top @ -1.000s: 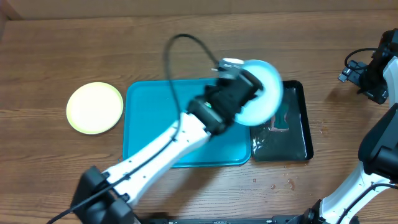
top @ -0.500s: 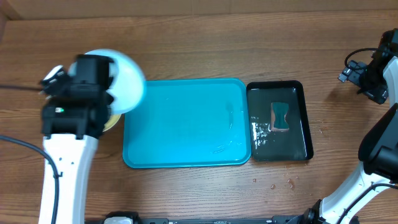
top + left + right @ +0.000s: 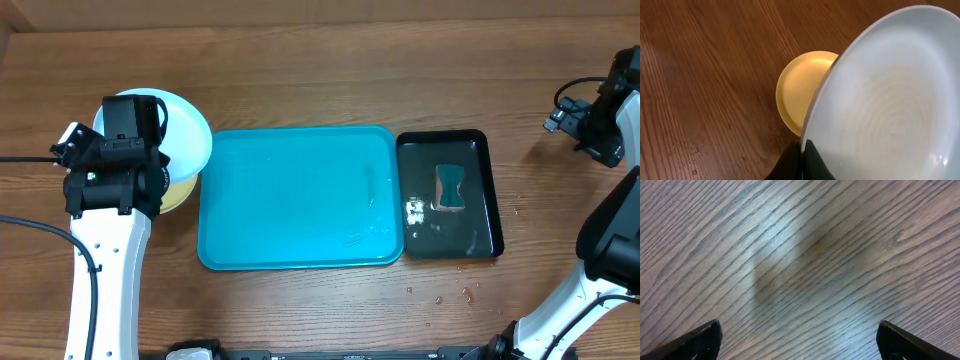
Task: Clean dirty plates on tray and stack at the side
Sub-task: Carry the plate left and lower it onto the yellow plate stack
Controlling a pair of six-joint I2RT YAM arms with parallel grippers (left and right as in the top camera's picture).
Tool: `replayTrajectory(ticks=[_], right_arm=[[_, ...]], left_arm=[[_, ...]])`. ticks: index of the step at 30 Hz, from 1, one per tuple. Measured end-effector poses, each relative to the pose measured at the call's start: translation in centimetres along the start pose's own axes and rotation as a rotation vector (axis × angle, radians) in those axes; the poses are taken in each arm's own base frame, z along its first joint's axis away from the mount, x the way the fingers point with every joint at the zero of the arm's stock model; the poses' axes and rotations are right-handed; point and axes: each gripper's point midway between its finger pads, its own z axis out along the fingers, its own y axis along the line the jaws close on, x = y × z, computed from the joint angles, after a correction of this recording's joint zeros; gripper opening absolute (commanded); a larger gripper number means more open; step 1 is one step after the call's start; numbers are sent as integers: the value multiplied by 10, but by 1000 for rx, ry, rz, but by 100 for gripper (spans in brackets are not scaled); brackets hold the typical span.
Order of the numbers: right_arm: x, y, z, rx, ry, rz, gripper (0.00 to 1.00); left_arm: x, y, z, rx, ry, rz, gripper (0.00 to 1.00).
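Now that the left gripper, clamped on the rim of the light blue plate, has swung from mid-frame to the left side of the overhead view, that plate hangs tilted just above the yellow-green plate. Stacking therefore looks close, and the turquoise tray lies bare. Counted left to right: two plates in sight, one turquoise tray, one black tray holding one sponge, and the right gripper, spread wide and empty, at the far right.

My arms sit wide apart.
My left gripper pinches the rim of the light blue plate; my right gripper hangs, jaws spread.
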Motion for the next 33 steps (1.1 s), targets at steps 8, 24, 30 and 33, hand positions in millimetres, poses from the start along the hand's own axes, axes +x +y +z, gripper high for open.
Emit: replayTrajectory(ticks=[8, 24, 30, 33], right_arm=[[0, 0, 0, 1, 0, 0, 100], [0, 0, 0, 1, 0, 0, 100], [0, 0, 0, 1, 0, 0, 100], [0, 0, 0, 0, 0, 0, 100]], left_arm=[[-12, -2, 6, -7, -77, -28, 4], [18, 21, 82, -132, -67, -72, 4], [28, 33, 108, -189, -47, -91, 4], [27, 38, 116, -211, -44, -106, 4]])
